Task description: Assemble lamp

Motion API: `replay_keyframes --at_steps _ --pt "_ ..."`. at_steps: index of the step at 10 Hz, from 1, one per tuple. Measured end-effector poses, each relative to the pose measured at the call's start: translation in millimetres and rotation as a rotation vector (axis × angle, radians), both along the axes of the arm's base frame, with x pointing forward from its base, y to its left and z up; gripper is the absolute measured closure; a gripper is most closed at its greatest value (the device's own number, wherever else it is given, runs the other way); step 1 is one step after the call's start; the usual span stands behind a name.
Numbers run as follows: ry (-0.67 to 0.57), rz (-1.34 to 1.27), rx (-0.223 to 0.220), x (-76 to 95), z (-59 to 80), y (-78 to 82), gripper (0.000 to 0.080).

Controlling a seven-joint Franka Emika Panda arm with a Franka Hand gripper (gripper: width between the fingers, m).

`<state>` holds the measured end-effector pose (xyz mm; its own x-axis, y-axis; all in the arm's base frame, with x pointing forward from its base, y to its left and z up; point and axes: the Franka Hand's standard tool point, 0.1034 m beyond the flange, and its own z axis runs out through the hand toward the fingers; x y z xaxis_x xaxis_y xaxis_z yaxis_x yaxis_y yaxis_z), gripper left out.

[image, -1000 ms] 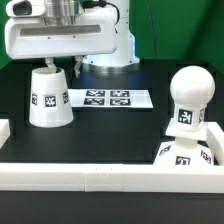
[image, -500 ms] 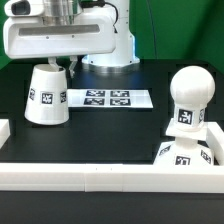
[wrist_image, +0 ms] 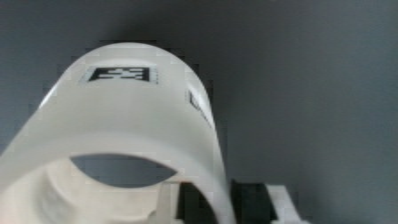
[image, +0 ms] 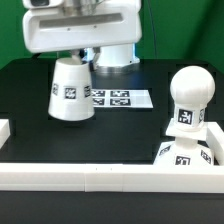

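The white tapered lamp shade hangs in my gripper just above the black table, left of centre in the exterior view. In the wrist view the shade fills the left half of the picture with its open narrow end toward the camera, and my gripper is shut on its rim wall, with one dark finger outside. The round bulb stands on the base block at the exterior view's right, apart from the shade.
The marker board lies just right of the shade. A white rail runs along the front, partly hiding the base block. A white block end sits at the left edge. The robot's body stands behind.
The gripper has carried the shade toward the exterior view's right and lifted it slightly. The bulb and base have not moved.
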<state>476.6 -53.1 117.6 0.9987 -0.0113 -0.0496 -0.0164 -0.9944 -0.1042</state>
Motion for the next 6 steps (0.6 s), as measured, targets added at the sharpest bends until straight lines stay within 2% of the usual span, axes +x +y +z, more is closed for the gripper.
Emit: replay_keyframes --at_steps 2,4,5,6 --pt "0.01 -0.06 0.014 32.8 21.9 23.7 0.0754" --pt "0.006 -0.087 0.04 57.7 47.0 32.7 0.0754" --pt "0.01 -0.084 0.045 60.7 52.7 32.9 0.0754" --pt "0.011 -0.084 0.042 58.9 48.8 32.5 0.0754"
